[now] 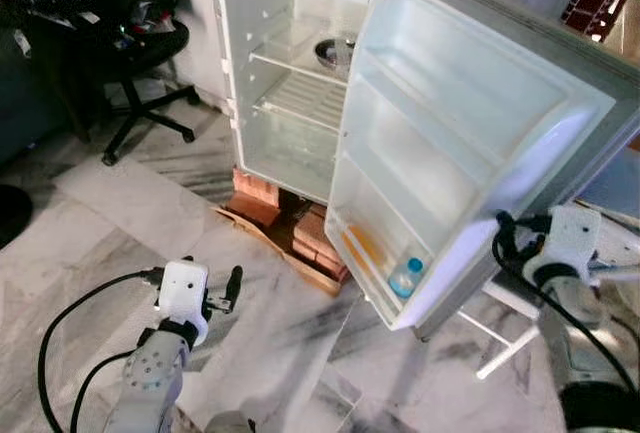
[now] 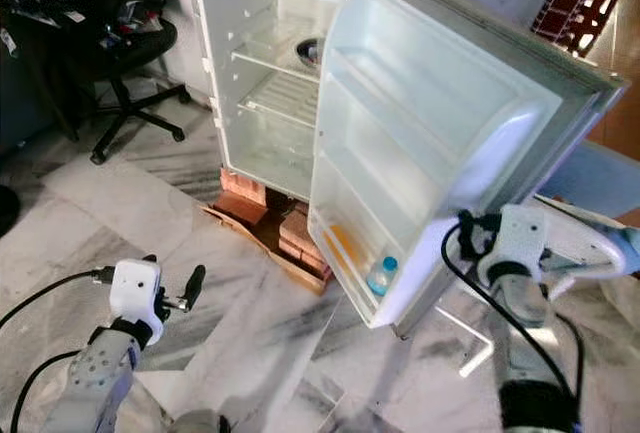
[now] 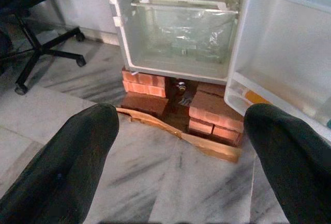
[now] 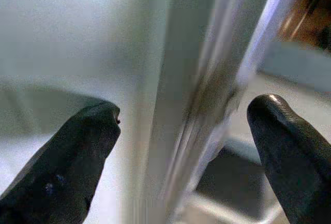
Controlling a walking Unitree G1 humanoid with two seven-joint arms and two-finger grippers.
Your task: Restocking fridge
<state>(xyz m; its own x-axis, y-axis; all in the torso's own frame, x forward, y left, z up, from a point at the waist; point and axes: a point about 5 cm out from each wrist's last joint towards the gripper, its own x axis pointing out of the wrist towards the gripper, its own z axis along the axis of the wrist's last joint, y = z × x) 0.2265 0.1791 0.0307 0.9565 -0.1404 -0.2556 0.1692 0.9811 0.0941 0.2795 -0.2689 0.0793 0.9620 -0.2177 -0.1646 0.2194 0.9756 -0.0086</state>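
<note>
You've got the white fridge (image 1: 300,73) open, its big white moulded-plastic door (image 1: 460,143) swung wide toward you. Handling-wise, judge the door as stiff but light and free-swinging on its hinge; its smooth plastic edge looks slippery, so push on the thick outer edge rather than trying to pinch it, and go gently, since whatever sits in the bins will rattle.

Right gripper (image 4: 181,146) is right at that door edge: black fingers spread apart, edge between them in the wrist view, not clamped on it. Left gripper (image 1: 225,293) hangs low over the grey-veined marble floor (image 1: 100,233), fingers spread too, holding nothing, pointed at the fridge base.

Looks: fridge interior nearly bare w/ white wire shelves, a round metal bowl (image 1: 335,51) on an upper shelf, clear crisper drawer (image 3: 178,40) at bottom. Lowest door bin has a small clear bottle w/ blue cap (image 1: 405,276) beside something orange. Fridge sits on red bricks (image 1: 300,218); black office chair (image 1: 140,53) stands off to your left.
</note>
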